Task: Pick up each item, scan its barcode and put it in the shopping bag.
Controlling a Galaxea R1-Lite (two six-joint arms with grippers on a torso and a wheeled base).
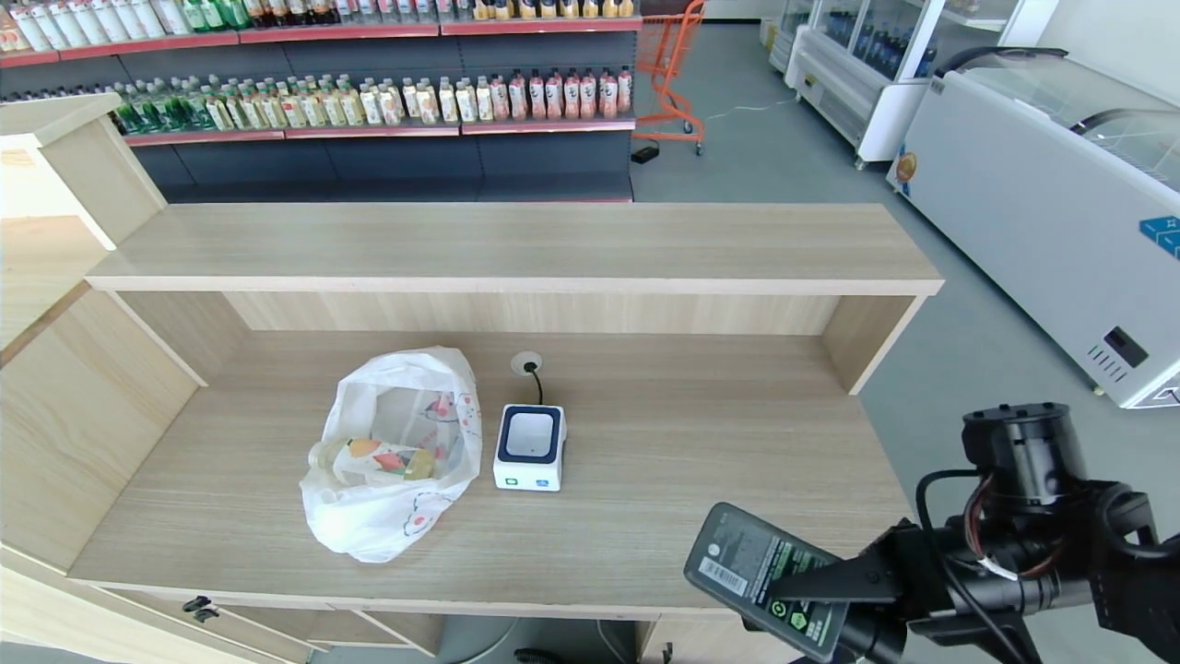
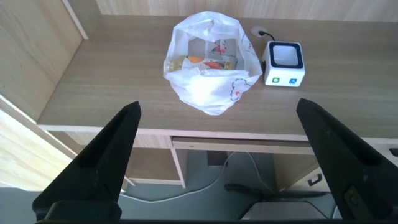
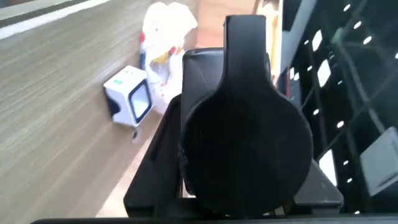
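My right gripper [image 1: 823, 590] is shut on a dark flat-sided pump bottle with green print and a white barcode, held off the front right corner of the wooden counter [image 1: 701, 443]. The bottle's black pump top looms close in the right wrist view. A white barcode scanner [image 1: 530, 445] stands mid-counter, its window facing up. To its left lies the white shopping bag [image 1: 392, 456], mouth open, with a bottle [image 1: 369, 459] inside. My left gripper [image 2: 217, 165] hangs open in front of the counter's near edge, nothing between its fingers [image 2: 99, 168], with the bag [image 2: 208, 62] and scanner [image 2: 284, 62] beyond it.
A raised wooden ledge [image 1: 516, 244] runs along the counter's back, with side walls at both ends. A cable [image 1: 535, 378] goes from the scanner into a hole. A white chest freezer [image 1: 1042, 184] stands on the right. Bare counter lies right of the scanner.
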